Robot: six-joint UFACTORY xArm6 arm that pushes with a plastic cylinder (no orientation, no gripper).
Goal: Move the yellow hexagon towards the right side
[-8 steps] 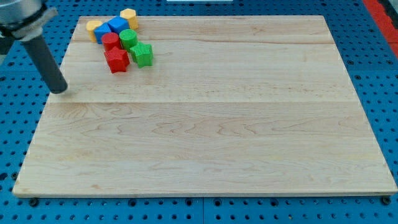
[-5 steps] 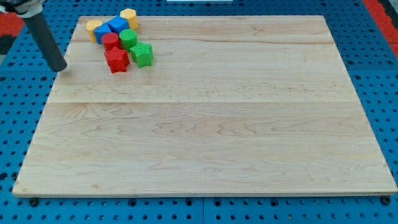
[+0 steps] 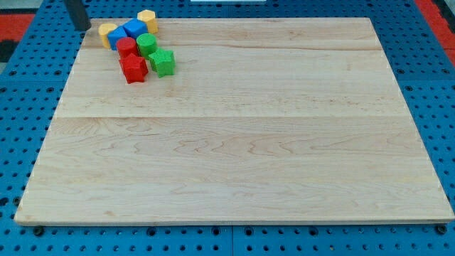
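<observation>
The yellow hexagon (image 3: 147, 19) sits at the top of a block cluster near the board's top left corner. Just left of it lie a blue block (image 3: 134, 30), a second blue block (image 3: 118, 38) and a yellow block (image 3: 107, 31). Below are a red cylinder (image 3: 127, 48), a green cylinder (image 3: 146, 44), a red star-shaped block (image 3: 134, 68) and a green star-shaped block (image 3: 162, 62). My tip (image 3: 83, 28) is off the board's top left corner, left of the yellow block and well left of the yellow hexagon, touching no block.
The wooden board (image 3: 242, 142) lies on a blue perforated table (image 3: 21, 128). A red area (image 3: 18, 28) shows at the view's top left and another at the top right.
My tip has moved up and slightly right along the board's left edge to the top left corner. The blocks have not moved.
</observation>
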